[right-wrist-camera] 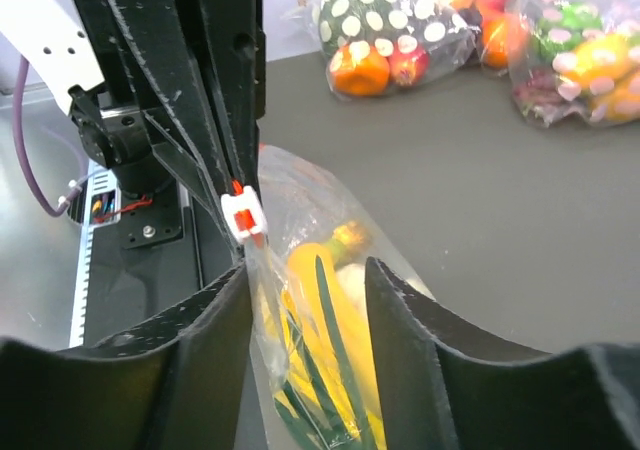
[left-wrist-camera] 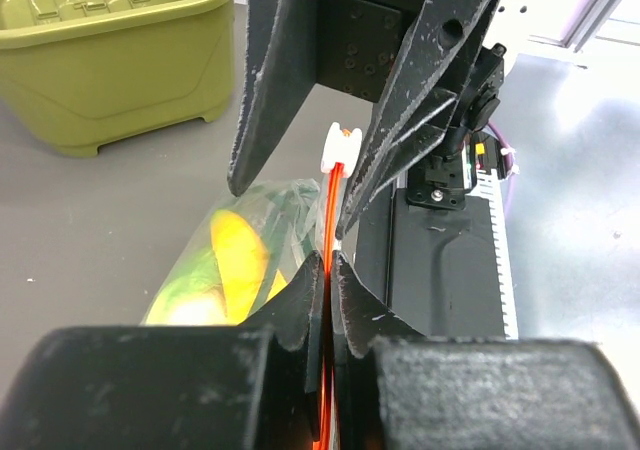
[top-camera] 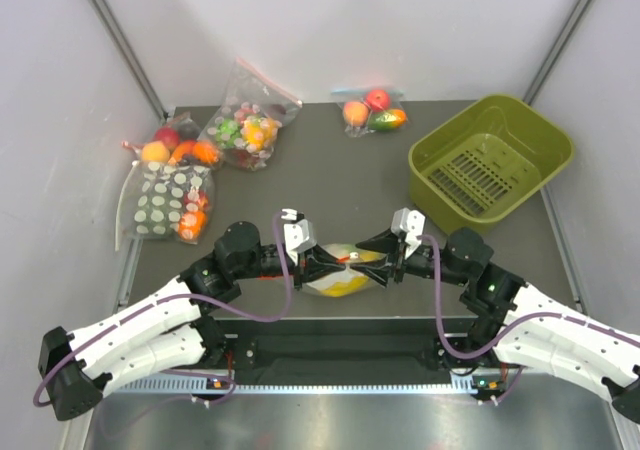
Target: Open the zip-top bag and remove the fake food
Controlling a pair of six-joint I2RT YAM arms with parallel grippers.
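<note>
Two grippers: met tip to tip over the zip-top bag (top-camera: 340,282).
Left gripper (left-wrist-camera: 328,265): clamped on the zip strip (left-wrist-camera: 330,205).
Right gripper (right-wrist-camera: 308,270): jaws parted, bag straddled, nothing pinched.
Strip axis: laid gripper to gripper; slider (right-wrist-camera: 243,215) just ahead of the right one.

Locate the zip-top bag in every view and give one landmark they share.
Top external: zip-top bag sits low centre.
Left wrist: bag is lower left of centre, its red-orange zip strip running up the middle.
Right wrist: bag fills the bottom centre.
Shared landmark: the yellow bananas inside it, visible in all three.
</note>
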